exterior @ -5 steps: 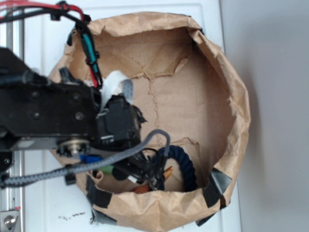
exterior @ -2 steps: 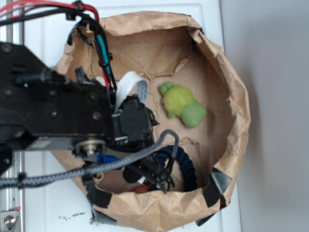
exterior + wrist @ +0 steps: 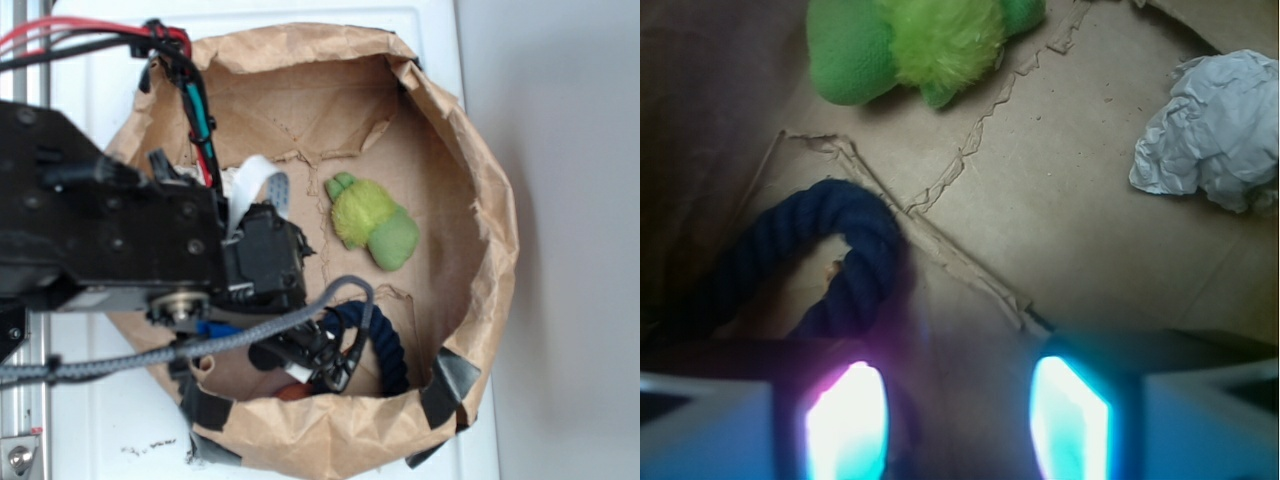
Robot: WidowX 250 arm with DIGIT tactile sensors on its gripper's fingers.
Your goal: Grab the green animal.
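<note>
The green animal [image 3: 372, 222] is a fuzzy lime-green plush lying on the cardboard floor of the brown paper basin [image 3: 495, 230], right of centre. In the wrist view the green animal [image 3: 910, 40] sits at the top edge, well ahead of my gripper [image 3: 958, 420]. The two glowing fingertips [image 3: 845, 425] stand wide apart with only bare cardboard between them, so the gripper is open. In the exterior view the gripper [image 3: 322, 366] hangs low near the basin's front wall, below and left of the plush.
A dark navy rope ring [image 3: 845, 255] lies just ahead-left of my left finger; in the exterior view the rope ring [image 3: 388, 345] is beside the gripper. A white crumpled wad [image 3: 1215, 130] rests at the right in the wrist view. The basin's paper walls surround everything.
A second ago the green animal did not show on the basin floor; it then appeared right of centre and has since shifted slightly down-left. My arm moved a little right in the exterior view.
</note>
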